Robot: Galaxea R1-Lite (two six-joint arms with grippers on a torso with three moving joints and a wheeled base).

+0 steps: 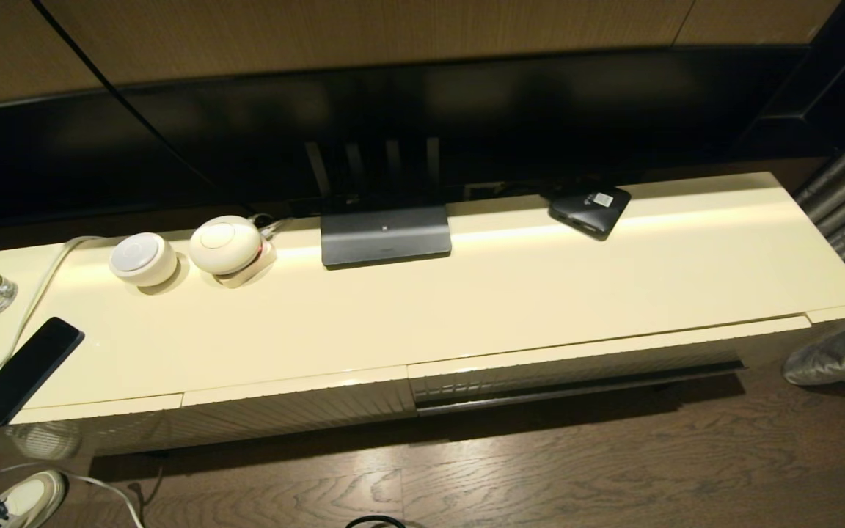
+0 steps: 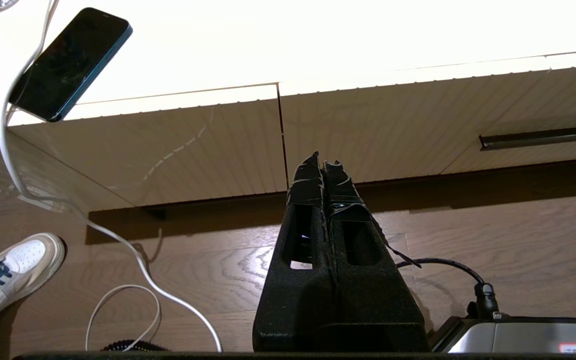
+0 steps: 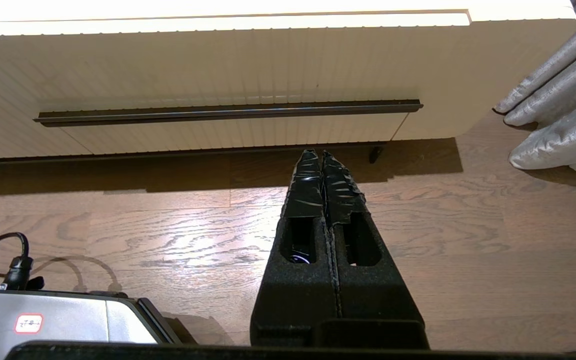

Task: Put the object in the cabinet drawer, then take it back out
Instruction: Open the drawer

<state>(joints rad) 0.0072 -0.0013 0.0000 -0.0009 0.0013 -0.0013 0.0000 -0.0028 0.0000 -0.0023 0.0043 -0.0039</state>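
My left gripper (image 2: 322,164) low over wood floor (image 2: 493,240), jaws pressed together, nothing between them. My right gripper (image 3: 318,154) same: jaws pressed together, empty, low over floor. Just ahead of right jaws: cabinet drawer (image 3: 228,75), ribbed cream front closed, dark strip (image 3: 228,112) across lower part. Ahead of left jaws: seam between narrower ribbed panels (image 2: 193,150). Phone (image 2: 70,62) on cabinet top, beyond left jaws, off to side. White cable (image 2: 133,250) trails to floor. Small black box with white label (image 1: 589,207) far back on cabinet top (image 1: 540,293). Umbrella: cannot see it in any view.
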